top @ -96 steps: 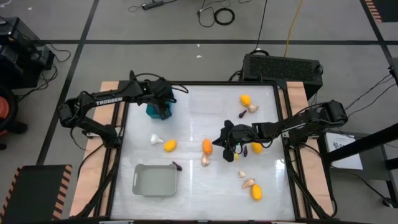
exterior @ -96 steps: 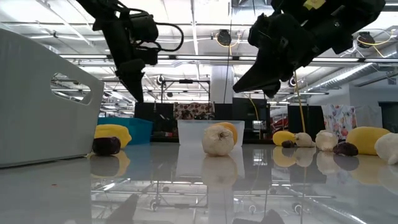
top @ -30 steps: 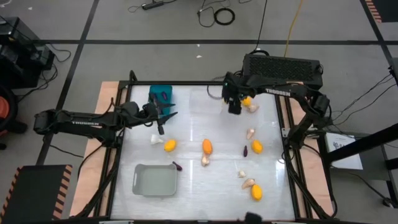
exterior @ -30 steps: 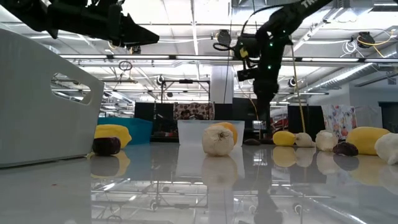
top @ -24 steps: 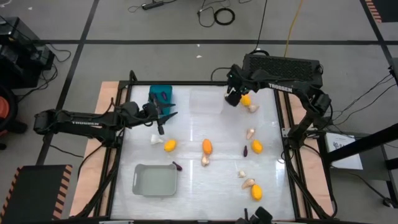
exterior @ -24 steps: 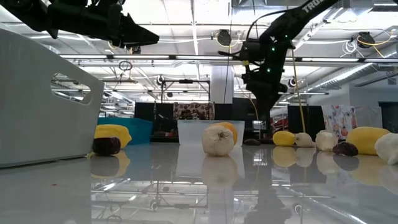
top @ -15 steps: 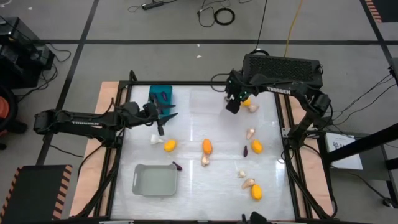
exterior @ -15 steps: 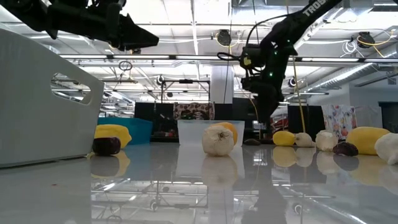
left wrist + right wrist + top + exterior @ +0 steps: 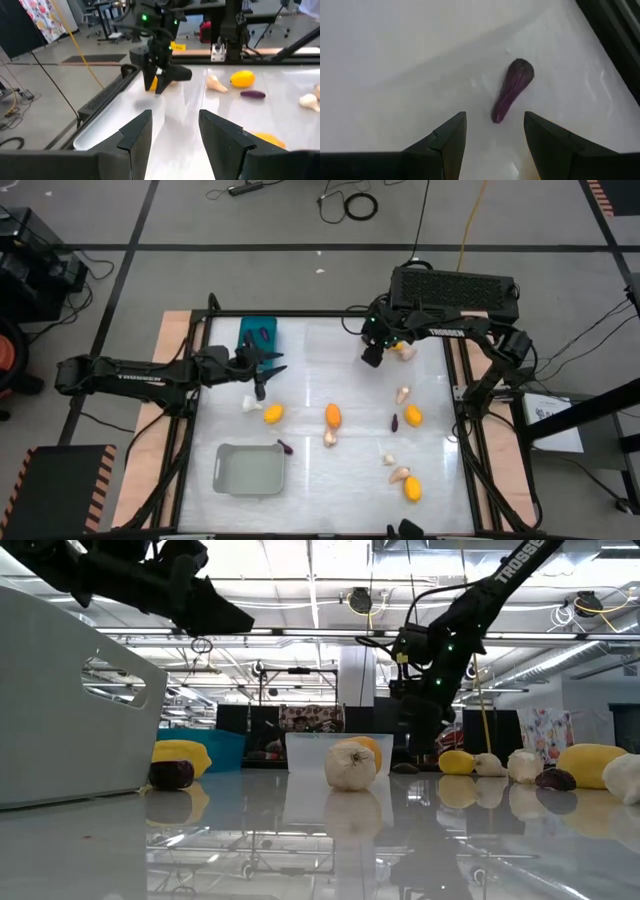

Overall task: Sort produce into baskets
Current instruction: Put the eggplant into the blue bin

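My right gripper (image 9: 372,354) hangs open, pointing steeply down over the table's far right part. In the right wrist view its fingers (image 9: 445,142) stand apart above a dark purple eggplant (image 9: 512,90) that lies on its side on the white table. A yellow piece (image 9: 396,340) and a garlic bulb (image 9: 407,352) lie just right of it. My left gripper (image 9: 262,370) is held level and open above the table's left part, near the teal basket (image 9: 258,332). More produce lies scattered mid-table and right. The clear basket (image 9: 330,345) and grey basket (image 9: 250,470) stand on the table.
Loose pieces: a garlic bulb (image 9: 250,404), a yellow piece (image 9: 272,413), an orange piece (image 9: 333,415), a small eggplant (image 9: 285,447) by the grey basket, several more at the right (image 9: 411,488). A black box (image 9: 455,288) stands beyond the far right edge.
My right gripper has come down toward the table by the far right pieces and has rolled a little about its own axis, now open. The eggplant under it has moved left; the other produce and the baskets lie as before.
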